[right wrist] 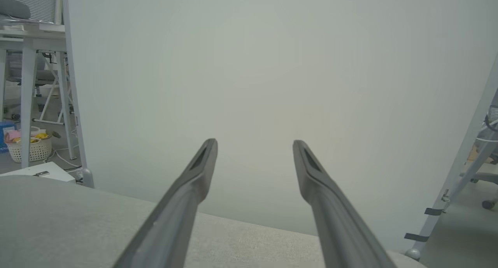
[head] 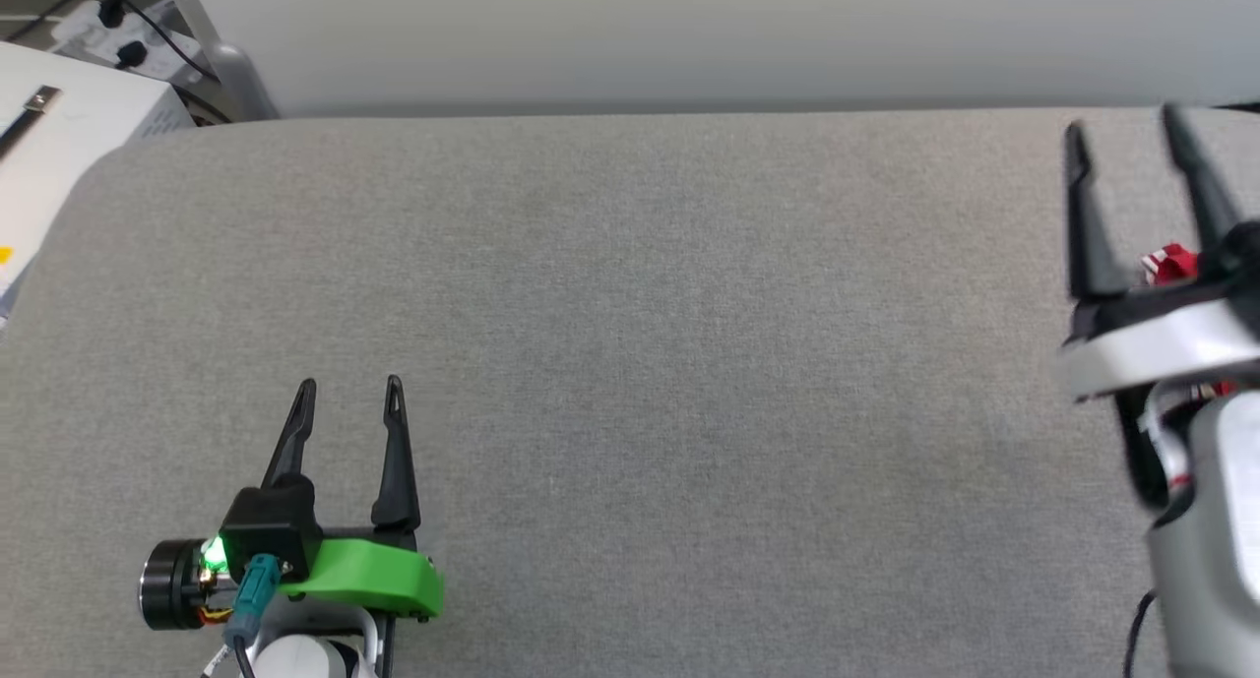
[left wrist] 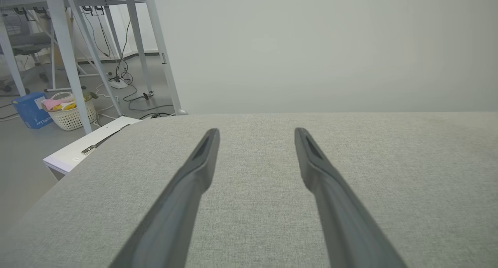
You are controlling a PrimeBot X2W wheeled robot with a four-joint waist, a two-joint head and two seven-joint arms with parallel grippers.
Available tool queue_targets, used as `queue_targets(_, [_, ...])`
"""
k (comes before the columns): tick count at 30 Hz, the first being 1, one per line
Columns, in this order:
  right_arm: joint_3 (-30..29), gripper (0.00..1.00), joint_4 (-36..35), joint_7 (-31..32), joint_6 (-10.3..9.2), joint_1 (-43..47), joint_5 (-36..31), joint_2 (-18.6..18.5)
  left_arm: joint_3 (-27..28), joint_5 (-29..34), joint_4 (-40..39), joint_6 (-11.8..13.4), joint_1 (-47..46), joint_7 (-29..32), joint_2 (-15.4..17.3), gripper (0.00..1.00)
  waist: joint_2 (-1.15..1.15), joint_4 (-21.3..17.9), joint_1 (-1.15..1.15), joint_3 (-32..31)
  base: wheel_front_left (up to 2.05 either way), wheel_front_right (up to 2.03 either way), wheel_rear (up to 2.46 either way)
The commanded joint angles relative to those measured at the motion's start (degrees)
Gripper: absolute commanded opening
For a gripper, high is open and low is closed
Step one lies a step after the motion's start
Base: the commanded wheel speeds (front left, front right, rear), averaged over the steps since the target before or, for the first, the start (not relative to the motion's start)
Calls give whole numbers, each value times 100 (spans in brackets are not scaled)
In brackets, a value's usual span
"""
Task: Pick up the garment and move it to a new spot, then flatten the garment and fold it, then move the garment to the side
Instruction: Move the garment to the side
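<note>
A: Nearest first. State of the left hand (head: 350, 383)?

B: Low on the left of the head view, over the grey cloth-covered surface (head: 630, 343), fingers pointing toward the far edge. The two fingers stand apart, so the hand is open. In its own wrist view, bare grey cloth shows in the gap between them.

A: Is it in contact with the cloth?

B: No, it is held well above it.

A: The right hand (head: 1123, 122)?

B: At the right edge of the head view, farther along the surface than the left one and well apart from it. Its fingers are spread too, so it is also open. Its wrist view looks past the tips at a pale wall (right wrist: 249, 65), with the far edge of the surface below them.

A: Where is the garment (head: 1168, 262)?

B: A small red-and-white scrap of it shows at the right side of the surface, just beside the base of the right hand's fingers. The rest is hidden behind that hand and its pale wrist. The fingertips reach well past the scrap and are not closed on it.

A: Is it flat or folded?

B: Cannot tell, too little of it shows.

A: Beyond the surface?

B: A white cabinet (head: 59, 137) sits just beside the far left corner. Behind it is a power strip (head: 108, 29) with black plugs. In the left wrist view, white desk legs (left wrist: 62, 46) stand on the floor. A woven basket (left wrist: 72, 112) of pink and yellow items sits by them, with a blue box (left wrist: 29, 110) just beside it.
</note>
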Motion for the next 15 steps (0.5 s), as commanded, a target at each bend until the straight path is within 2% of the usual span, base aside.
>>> queue_targets(1, [27, 100, -68, -47, -4, 225, -45, 117, 28, -22, 29, 11, 95, -33, -20, 100, 0, 124, 0, -189, 0, 0, 0])
queue_targets(4, [58, 100, -94, -51, -4, 714, -6, 441, 45, -15, 84, 4, 164, -33, -25, 100, 0, 154, 0, -301, 0, 0, 0])
queue_targets(8, [48, 100, -77, -52, -4, 1329, 28, 679, 77, -15, 130, 10, 259, -33, -34, 100, 0, 156, 0, -410, 0, 0, 0])
queue_targets(15, [-15, 100, -229, -53, -4, 2094, 23, 834, 81, -65, 201, -21, 454, -33, -58, 100, 0, 111, 0, -598, 0, 0, 0])
